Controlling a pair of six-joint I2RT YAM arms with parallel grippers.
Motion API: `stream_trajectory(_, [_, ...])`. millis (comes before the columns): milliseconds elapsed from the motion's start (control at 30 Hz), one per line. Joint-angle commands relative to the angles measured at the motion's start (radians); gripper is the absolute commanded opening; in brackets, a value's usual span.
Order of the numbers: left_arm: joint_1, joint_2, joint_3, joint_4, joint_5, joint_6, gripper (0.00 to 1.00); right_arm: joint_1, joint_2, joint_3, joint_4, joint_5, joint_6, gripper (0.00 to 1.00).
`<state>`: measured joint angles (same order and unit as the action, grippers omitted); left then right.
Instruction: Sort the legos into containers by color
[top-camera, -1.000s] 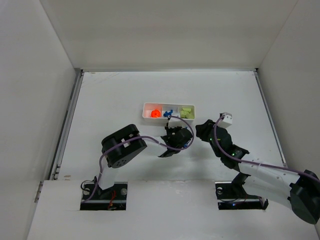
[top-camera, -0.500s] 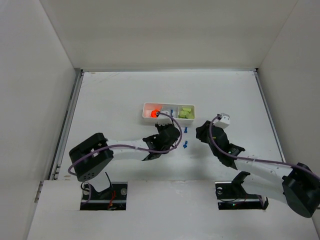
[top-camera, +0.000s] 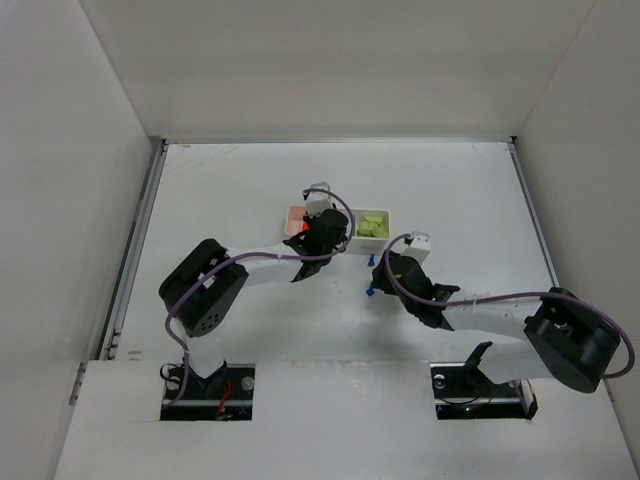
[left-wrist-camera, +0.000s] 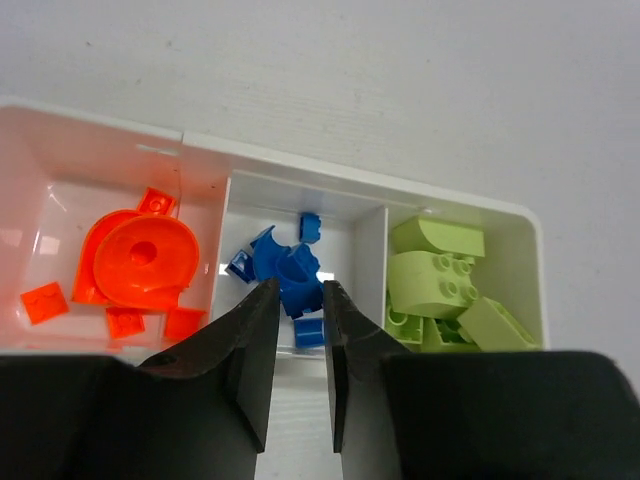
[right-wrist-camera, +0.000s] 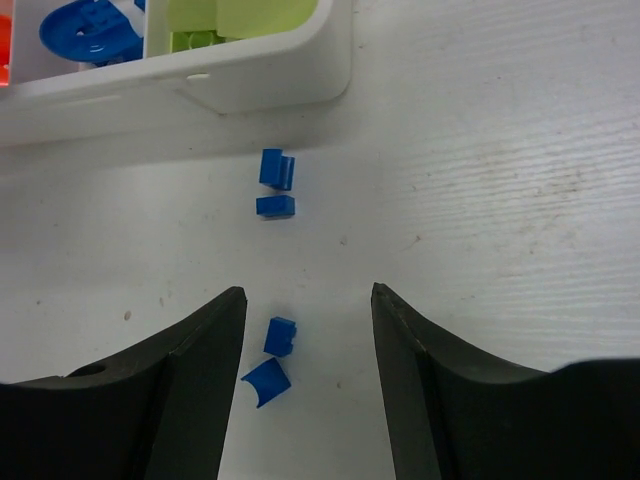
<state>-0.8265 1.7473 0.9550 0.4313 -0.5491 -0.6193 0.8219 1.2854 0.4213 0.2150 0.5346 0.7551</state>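
Observation:
The white tray (left-wrist-camera: 300, 168) holds orange discs and bits (left-wrist-camera: 140, 260) in its left compartment, blue bits (left-wrist-camera: 285, 265) in the middle one and light-green bricks (left-wrist-camera: 440, 285) in the right one. My left gripper (left-wrist-camera: 300, 290) hovers over the middle compartment, jaws a narrow gap apart with a blue piece between them. In the top view it (top-camera: 322, 228) covers the tray's middle (top-camera: 390, 228). Several blue bits lie on the table: two near the tray (right-wrist-camera: 277, 168), two lower (right-wrist-camera: 281, 335). My right gripper (right-wrist-camera: 308, 295) is partly open just above the lower pair, which sits near its left finger.
White enclosure walls stand on three sides, with a metal rail (top-camera: 135, 250) along the table's left edge. Purple cables run along both arms. The tray's near wall (right-wrist-camera: 250, 85) lies just beyond the loose blue bits.
My left gripper moved from the table in front of the tray up over its middle compartment. My right gripper moved left and nearer, over the loose blue bits.

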Motion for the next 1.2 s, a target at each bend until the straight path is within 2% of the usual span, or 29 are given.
stream_trajectory(0, [0.014,0.038,0.054,-0.006,0.043,0.030,0.23,0.015,0.046,0.063,0.046,0.013,-0.013,0.58])
stream_trajectory(133, [0.023,0.046,0.051,-0.006,0.043,0.033,0.39,0.015,0.100,0.092,0.050,0.021,-0.019,0.55])
stream_trajectory(300, [0.022,-0.049,0.005,0.000,0.040,0.036,0.48,0.015,0.164,0.129,0.064,0.033,-0.043,0.53])
stream_trajectory(633, [-0.018,-0.353,-0.188,0.009,0.037,0.063,0.47,0.015,0.301,0.209,0.078,0.079,-0.085,0.49])
stream_trajectory(867, [-0.111,-0.503,-0.355,0.007,0.015,0.052,0.46,0.015,0.351,0.244,0.072,0.103,-0.086,0.33])
stream_trajectory(1000, [-0.199,-0.545,-0.441,0.006,-0.015,0.047,0.47,0.015,0.347,0.247,0.072,0.116,-0.083,0.24])
stream_trajectory(1167, [-0.298,-0.597,-0.562,0.024,-0.095,0.006,0.50,0.072,0.215,0.220,0.046,0.119,-0.086,0.22])
